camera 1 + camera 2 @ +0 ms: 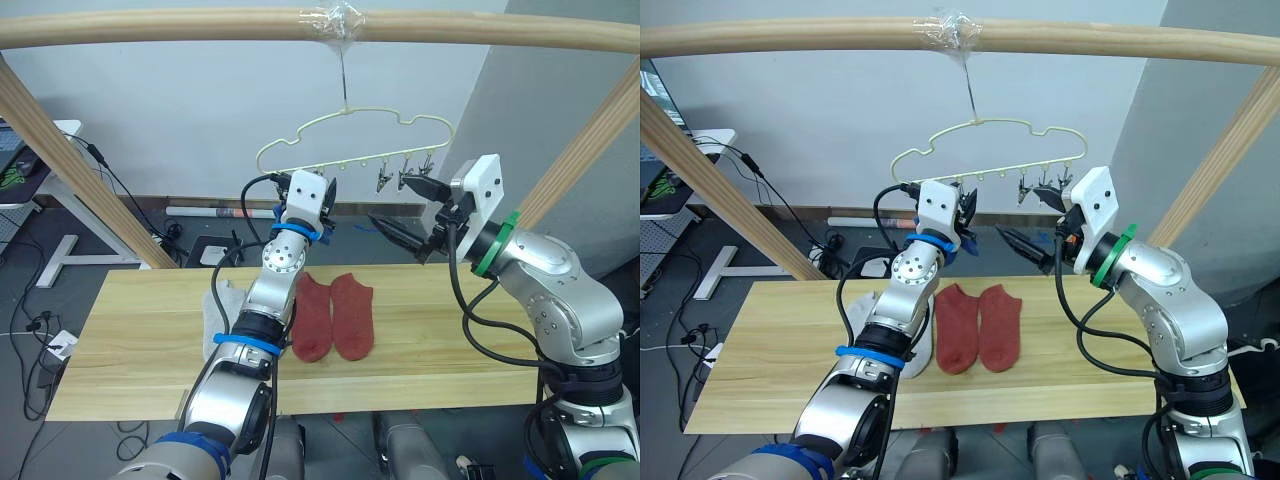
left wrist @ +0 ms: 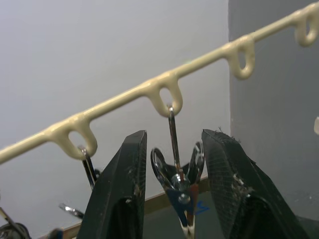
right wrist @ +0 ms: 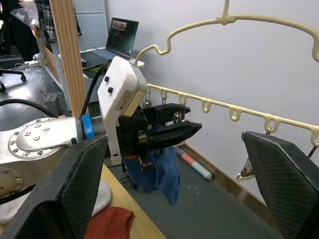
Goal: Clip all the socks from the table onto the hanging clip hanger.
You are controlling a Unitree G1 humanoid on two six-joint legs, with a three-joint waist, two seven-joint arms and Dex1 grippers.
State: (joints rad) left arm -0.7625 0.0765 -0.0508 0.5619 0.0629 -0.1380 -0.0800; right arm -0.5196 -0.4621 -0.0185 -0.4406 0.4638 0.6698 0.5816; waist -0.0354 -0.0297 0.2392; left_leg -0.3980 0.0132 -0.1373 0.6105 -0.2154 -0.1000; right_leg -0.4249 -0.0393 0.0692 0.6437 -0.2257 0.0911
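A cream clip hanger hangs from the top wooden beam. My left gripper is raised to its bar, fingers open on either side of a metal clip. That clip is empty; a blue sock dangles below the left gripper. My right gripper hovers open and empty just right of it, below the hanger's right-hand clips. Two rust red socks lie side by side on the table. A light grey sock lies left of them, partly hidden behind my left arm.
A wooden frame surrounds the work space: a horizontal beam overhead and slanted posts at left and right. Cables and a white desk leg sit on the floor behind the table's left end.
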